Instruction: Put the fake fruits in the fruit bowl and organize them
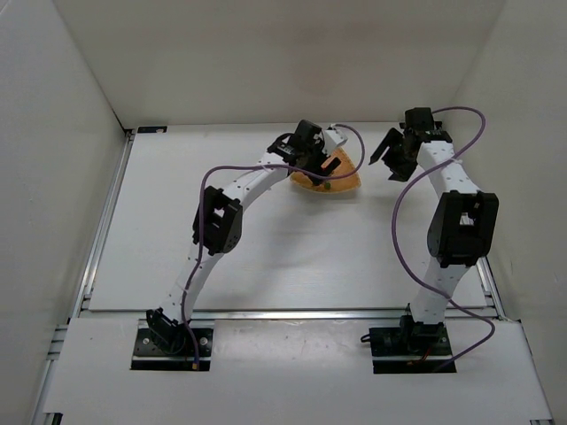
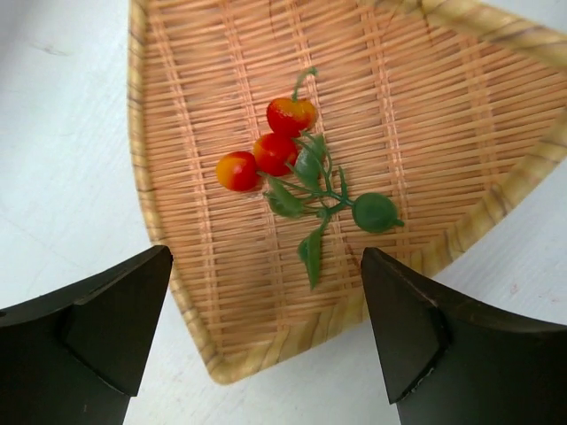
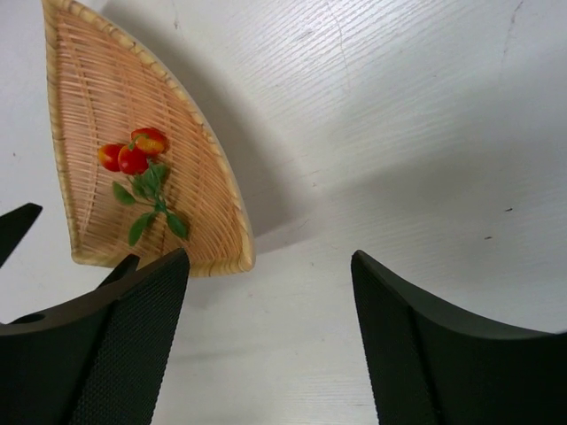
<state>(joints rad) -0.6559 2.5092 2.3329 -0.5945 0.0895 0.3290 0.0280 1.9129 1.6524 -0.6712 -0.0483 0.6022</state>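
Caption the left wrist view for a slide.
Open left gripper hovers over the woven bowl, a leafy cluster of three red fruits lying inside.

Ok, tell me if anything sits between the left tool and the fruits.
Nothing visible does. The left tool is open over the fruit bowl, and the fake fruits lie uncovered on its weave, in plain sight ahead of the tool. They are already inside the bowl.

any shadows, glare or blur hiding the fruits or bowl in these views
Top external: even light, but the left arm hides most of the fruit bowl. Left wrist: fake fruits sharp, no glare. Right wrist: the bowl throws a soft shadow on the table.
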